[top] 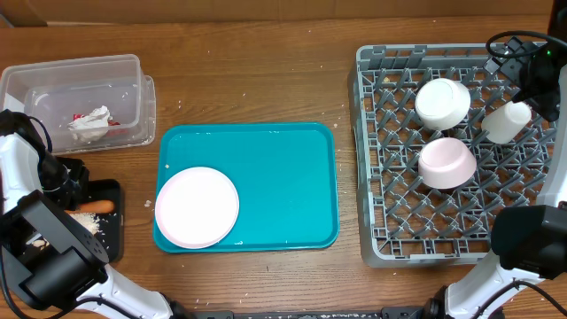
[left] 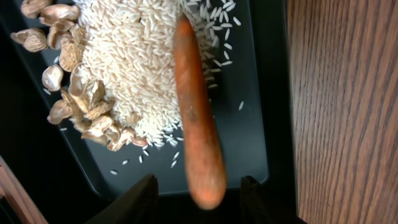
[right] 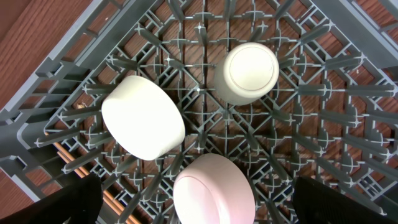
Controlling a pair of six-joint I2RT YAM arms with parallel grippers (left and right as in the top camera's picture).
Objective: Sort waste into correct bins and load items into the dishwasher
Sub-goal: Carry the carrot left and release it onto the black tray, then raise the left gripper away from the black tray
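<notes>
The orange carrot (left: 196,112) lies on a heap of pale rice (left: 130,62) with nut shells (left: 81,106) on the black tray (left: 249,124); it also shows in the overhead view (top: 94,207). My left gripper (left: 199,182) is open, its fingers apart on either side of the carrot's near end. The clear tub (top: 53,71) holds the white napkin (top: 91,121) and red wrapper (top: 80,116). The plate (top: 197,206) lies on the teal tray. The grey rack (top: 376,177) holds the white bowl (right: 143,118), pinkish bowl (right: 214,190) and white cup (right: 250,73). My right gripper (right: 202,190) is open above the rack.
The teal serving tray (top: 283,186) lies in the middle of the wooden table between the black tray and the rack. My left arm (top: 40,168) stands at the left edge, my right arm (top: 540,80) over the rack's far right corner.
</notes>
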